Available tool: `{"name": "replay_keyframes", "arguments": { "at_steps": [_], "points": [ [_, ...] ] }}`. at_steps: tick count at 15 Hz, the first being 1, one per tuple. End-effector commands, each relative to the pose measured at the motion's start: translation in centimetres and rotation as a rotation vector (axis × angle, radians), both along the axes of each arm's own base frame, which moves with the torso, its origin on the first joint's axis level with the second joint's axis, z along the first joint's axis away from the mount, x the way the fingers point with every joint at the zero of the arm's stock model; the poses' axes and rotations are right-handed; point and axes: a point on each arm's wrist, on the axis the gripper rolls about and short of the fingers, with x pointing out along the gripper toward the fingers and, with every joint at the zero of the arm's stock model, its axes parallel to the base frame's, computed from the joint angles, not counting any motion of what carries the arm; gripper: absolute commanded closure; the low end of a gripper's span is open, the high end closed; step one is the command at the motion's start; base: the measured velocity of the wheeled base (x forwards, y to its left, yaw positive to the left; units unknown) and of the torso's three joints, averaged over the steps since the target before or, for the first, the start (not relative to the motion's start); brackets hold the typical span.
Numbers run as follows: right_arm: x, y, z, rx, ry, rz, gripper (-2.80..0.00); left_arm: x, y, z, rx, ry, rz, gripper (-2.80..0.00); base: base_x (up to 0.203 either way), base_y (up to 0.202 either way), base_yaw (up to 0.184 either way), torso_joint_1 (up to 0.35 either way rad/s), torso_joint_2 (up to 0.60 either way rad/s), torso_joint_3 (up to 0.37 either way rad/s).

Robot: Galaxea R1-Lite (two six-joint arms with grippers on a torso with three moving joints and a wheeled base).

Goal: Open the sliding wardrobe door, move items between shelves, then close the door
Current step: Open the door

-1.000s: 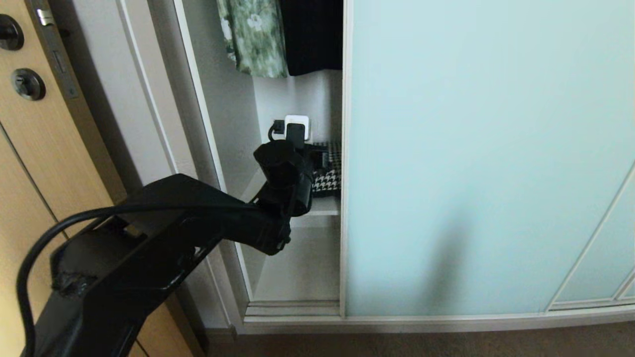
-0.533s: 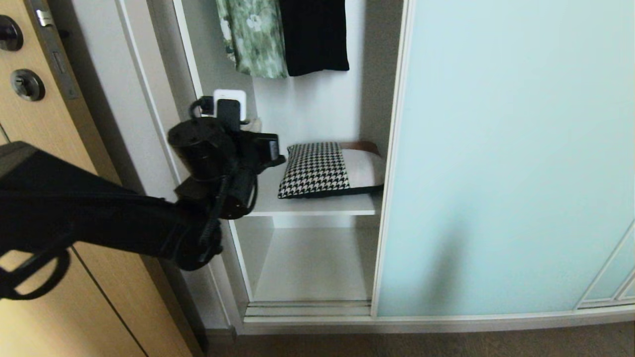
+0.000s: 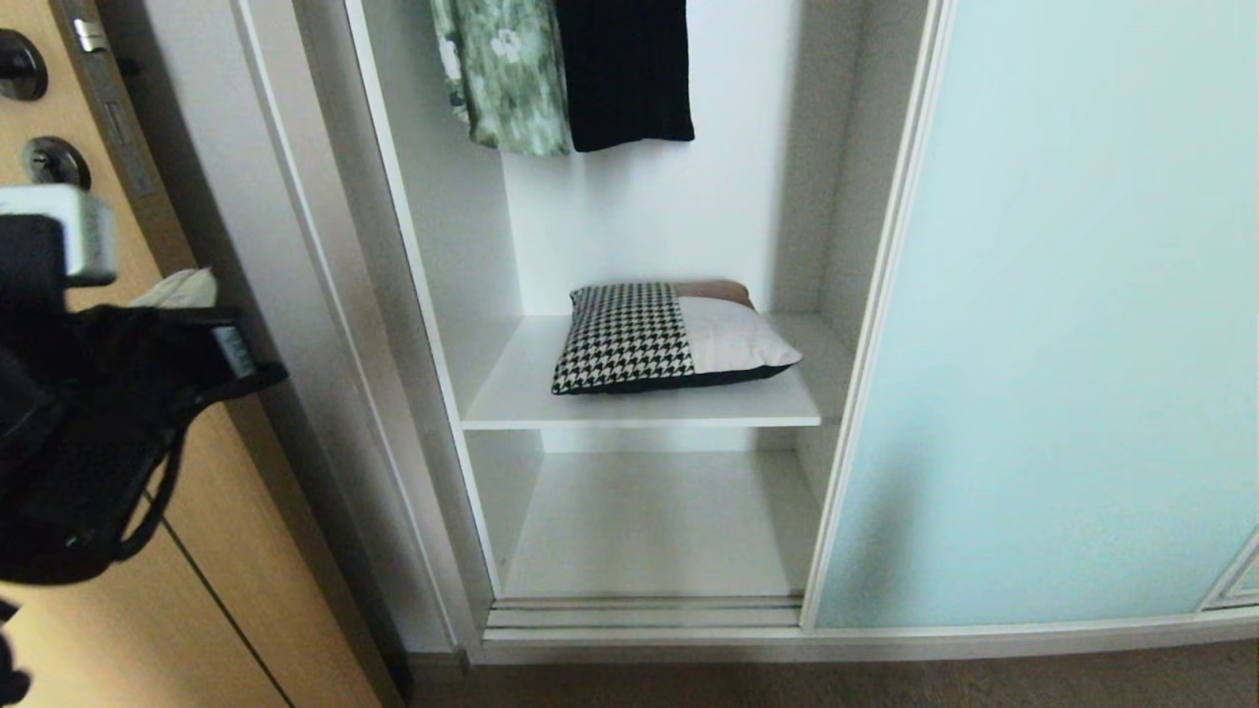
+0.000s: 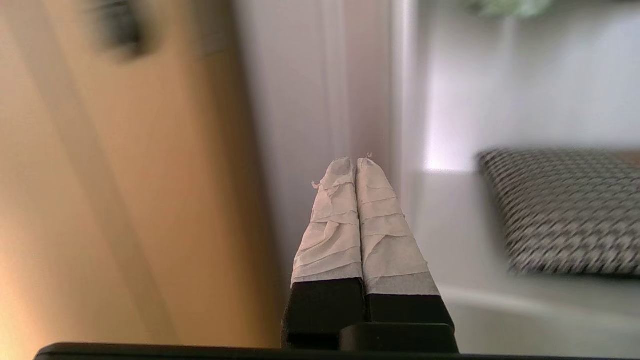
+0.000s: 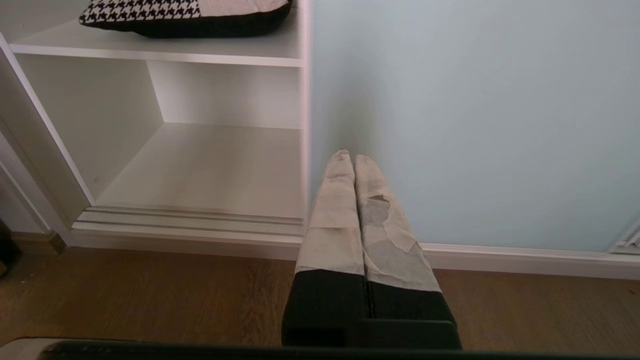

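Observation:
The sliding wardrobe door [image 3: 1062,295], pale aqua glass in a thin white frame, stands slid to the right and leaves the compartment open. A houndstooth cushion [image 3: 625,334] [image 4: 565,210] [image 5: 140,9] lies on the upper shelf [image 3: 639,411]. Cream fabric [image 3: 733,334] adjoins its right side; I cannot tell whether that is a separate cushion. The lower shelf [image 3: 649,521] [image 5: 210,165] is bare. My left gripper [image 3: 177,288] [image 4: 355,162] is shut and empty, out at the left in front of the oak door. My right gripper [image 5: 348,156] is shut and empty, low before the aqua door's left edge.
A light oak door [image 3: 89,590] with black fittings [image 3: 54,162] fills the left. A green floral garment [image 3: 507,74] and a black garment [image 3: 625,69] hang above the shelves. The bottom track [image 3: 644,615] runs along the wardrobe's foot, above a wooden floor [image 5: 150,295].
The aqua door has slid right, widening the opening and uncovering the whole cushion. My left arm has swung out of the wardrobe to the far left.

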Motion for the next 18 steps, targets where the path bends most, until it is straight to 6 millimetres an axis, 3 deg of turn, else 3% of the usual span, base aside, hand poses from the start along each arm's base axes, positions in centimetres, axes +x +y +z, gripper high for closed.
{"name": "replay_keyframes", "arguments": {
  "at_steps": [1,4,9,12,15,18],
  "points": [
    [0.0,0.0,0.0,0.000,0.000,0.000,0.00,-7.3,1.7,-0.4,-0.029,-0.079,0.061,0.00,0.000,0.000,0.000,0.000,0.00,0.000],
    [0.0,0.0,0.0,0.000,0.001,0.000,0.00,-12.7,2.5,-2.8,-0.072,-0.102,0.105,0.00,0.000,0.000,0.000,0.000,0.00,0.000],
    [0.0,0.0,0.0,0.000,0.001,0.000,0.00,-19.2,3.5,-7.1,-0.144,-0.124,0.182,0.00,0.000,0.000,0.000,0.000,0.00,0.000],
    [0.0,0.0,0.0,0.000,0.001,0.000,0.00,-20.9,3.5,-9.3,-0.185,-0.090,0.188,0.00,0.000,0.000,0.000,0.000,0.00,0.000],
    [0.0,0.0,0.0,0.000,0.000,0.000,0.00,-21.8,3.3,-10.9,-0.175,-0.031,0.077,0.00,0.000,0.000,0.000,0.000,0.00,0.000],
    [0.0,0.0,0.0,0.000,0.001,0.000,0.00,-23.0,2.9,-13.8,-0.139,0.100,-0.058,0.00,0.000,0.000,0.000,0.000,0.00,0.000]
  ]
}}
